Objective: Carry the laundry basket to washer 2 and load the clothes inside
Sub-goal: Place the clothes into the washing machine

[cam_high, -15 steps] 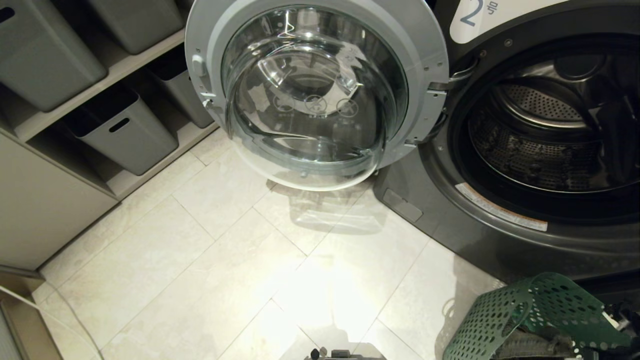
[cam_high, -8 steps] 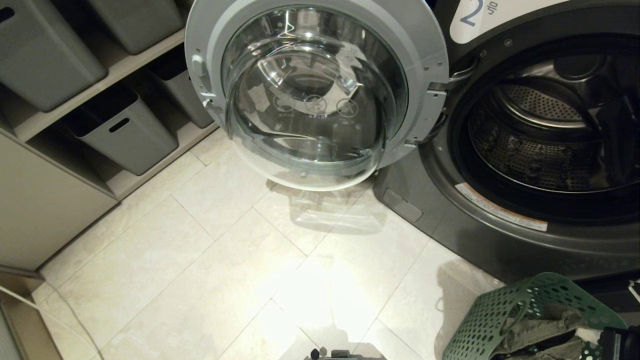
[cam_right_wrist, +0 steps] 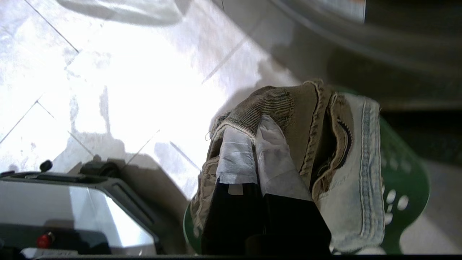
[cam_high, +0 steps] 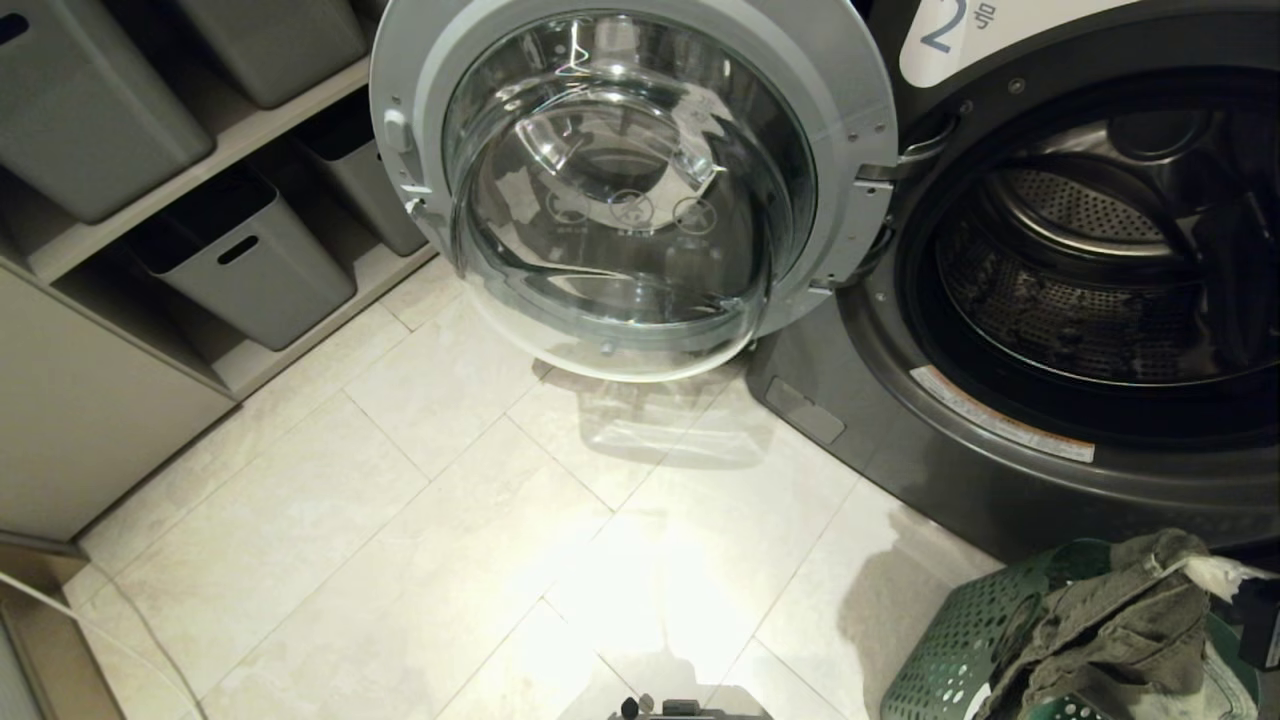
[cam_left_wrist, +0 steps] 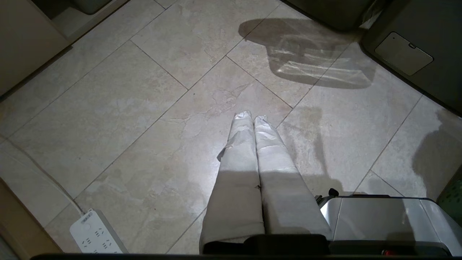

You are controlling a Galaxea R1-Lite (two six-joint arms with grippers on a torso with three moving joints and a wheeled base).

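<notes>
Washer 2 [cam_high: 900, 450] stands at the right, with its round door [cam_high: 630, 180] swung wide to the left and its drum [cam_high: 1080, 260] exposed. The dark green laundry basket [cam_high: 960, 640] sits on the floor below the drum, at the bottom right. My right gripper [cam_right_wrist: 252, 126] is shut on the clothes [cam_right_wrist: 288, 104], an olive-beige ribbed bundle with a pale denim patch. It holds them up over the basket rim [cam_right_wrist: 404, 180]. In the head view the clothes [cam_high: 1110, 620] bulge above the basket. My left gripper [cam_left_wrist: 249, 116] hangs shut and empty over the tiles.
Grey storage bins [cam_high: 240, 260] fill the shelves on the left. A white power strip [cam_left_wrist: 95, 233] lies on the floor near the left wall. My base [cam_left_wrist: 379, 216] sits to the left of the basket. Open tile floor lies between the shelves and the washer.
The right gripper has risen with the clothes. One second ago they lay low inside the basket; now they hang above its rim, closer to the washer's opening. The left arm has kept still.
</notes>
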